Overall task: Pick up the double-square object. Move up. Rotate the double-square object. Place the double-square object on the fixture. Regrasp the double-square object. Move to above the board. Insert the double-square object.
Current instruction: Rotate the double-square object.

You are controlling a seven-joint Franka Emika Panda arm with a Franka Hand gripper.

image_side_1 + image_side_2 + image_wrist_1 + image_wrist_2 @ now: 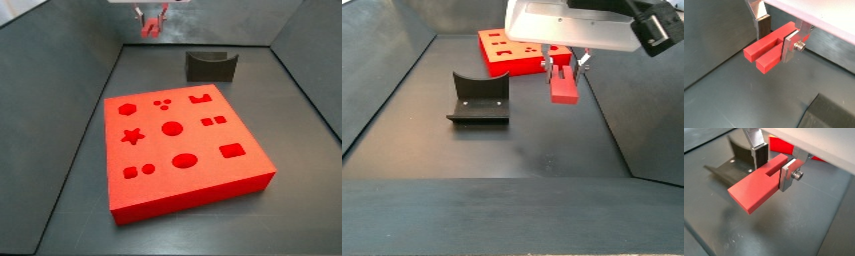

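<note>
My gripper is shut on the double-square object, a small red block with a slot down its middle. The block is clamped between the silver fingers and held in the air above the dark floor. In a side view the double-square object hangs downward from the gripper, to the right of the fixture and in front of the board. Another side view has the gripper high at the back, behind the board and left of the fixture. A wrist view shows the fixture beneath the block.
Dark grey walls enclose the floor on all sides. The red board shows as a corner behind the fingers in a wrist view. A dark raised edge appears low in a wrist view.
</note>
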